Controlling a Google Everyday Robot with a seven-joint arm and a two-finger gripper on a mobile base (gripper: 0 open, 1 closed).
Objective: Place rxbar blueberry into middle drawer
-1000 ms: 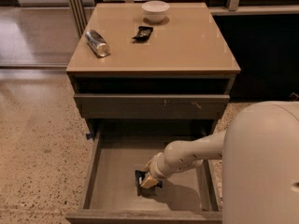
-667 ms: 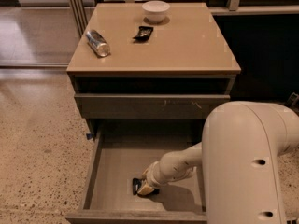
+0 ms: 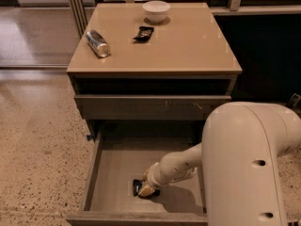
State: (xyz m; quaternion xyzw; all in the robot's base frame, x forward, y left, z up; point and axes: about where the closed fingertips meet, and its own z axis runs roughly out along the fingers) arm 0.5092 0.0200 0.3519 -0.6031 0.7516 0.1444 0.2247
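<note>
Reaching down into the wide grey-brown wooden middle drawer (image 3: 117,166), the pincer (image 3: 146,188) hangs at tray floor; the flat dark navy rxbar blueberry (image 3: 138,187) lies against its tip, likely for set-down. Grip: cannot tell. Far beyond, worktop (image 3: 188,46): silver can (image 3: 98,43), black packet (image 3: 143,32), white bowl (image 3: 156,11).

The gripper (image 3: 146,188), low in the frame inside the middle drawer (image 3: 117,166), is seen as smooth pale plastic. The drawer is made of matt grey-brown wood. The can (image 3: 98,43) at upper left is seen as shiny metal.
</note>
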